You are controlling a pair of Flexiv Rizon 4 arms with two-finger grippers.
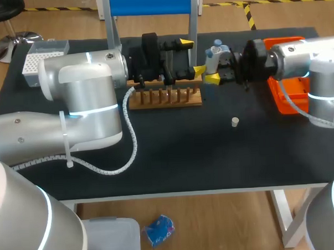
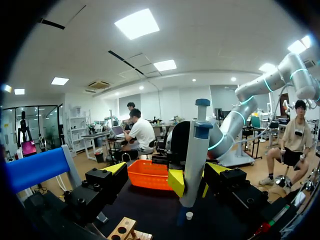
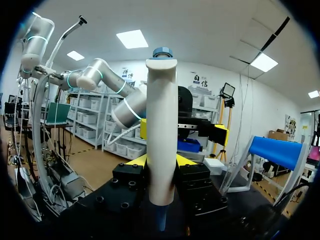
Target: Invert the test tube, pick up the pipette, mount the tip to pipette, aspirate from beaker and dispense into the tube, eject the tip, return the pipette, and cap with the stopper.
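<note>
The pipette [image 3: 161,125] is clamped between the two fingers of the right gripper [image 3: 161,161], one finger on each side of the barrel. It is held upright, its long axis roughly vertical, with the plunger end up and the nozzle end down toward the table [image 1: 185,157]. Whether a tip is fitted on the nozzle cannot be told.

In the head view, the left gripper [image 1: 192,58] is found just beside the pipette at 9 o'clock. Its fingers are spread wide and nothing is gripped. In the left wrist view the pipette is seen just ahead of those spread fingers, and no contact with them is evident.

From the pipette, the wooden rack [image 1: 164,97] is located near, at 7 o'clock. The stopper [image 1: 235,121] lies alone on the table at 5 o'clock. The orange tray [image 1: 290,94] is placed at 3 o'clock, under the right arm.

The tip box [image 1: 40,54] is located at 9 o'clock, well apart, at the table's far left corner. The left gripper and the bulk of the left arm stand between it and the pipette.

A handover to the left gripper is judged to be the coming step. The pipette is to be carried toward 9 o'clock and brought in between the left gripper's open fingers. The left arm is nearer the box, yet the pipette is held by the right, so a pass from the right gripper to the left is probably required.
</note>
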